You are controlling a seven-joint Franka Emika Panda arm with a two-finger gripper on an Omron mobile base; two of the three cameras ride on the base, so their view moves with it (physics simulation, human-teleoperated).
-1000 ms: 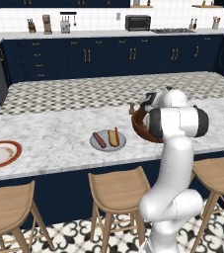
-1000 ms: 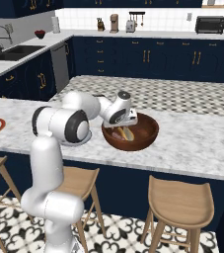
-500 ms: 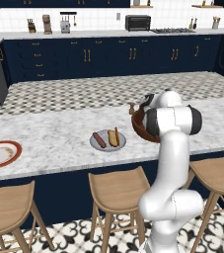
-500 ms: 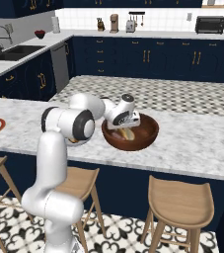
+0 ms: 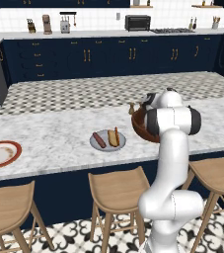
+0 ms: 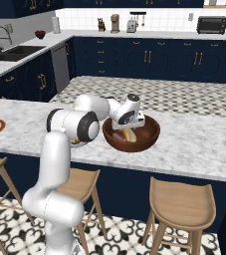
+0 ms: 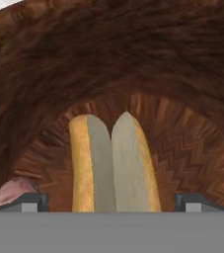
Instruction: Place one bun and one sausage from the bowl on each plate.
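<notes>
The dark wooden bowl (image 6: 152, 130) stands on the marble island, and my gripper (image 6: 127, 125) reaches down into it. In the hand view a split bun (image 7: 113, 163) lies on the bowl's floor (image 7: 133, 59) right between my open fingertips (image 7: 30, 201), with a pinkish sausage (image 7: 14, 190) end at the lower left. Nothing is held. The grey plate (image 5: 107, 146) left of the bowl (image 5: 139, 127) carries a sausage (image 5: 99, 140) and a bun (image 5: 114, 138). At the counter's far left lies the white plate with the orange-red rim (image 5: 0, 153), bare.
A small tan pot (image 5: 131, 107) stands just behind the bowl's left side. Wooden stools (image 5: 116, 185) line the near edge of the island. The back counter holds a toaster oven (image 5: 137, 22) and small appliances.
The hand has swung a little right and dipped lower into the bowl. The jaws stayed open. Plates and food have not moved.
</notes>
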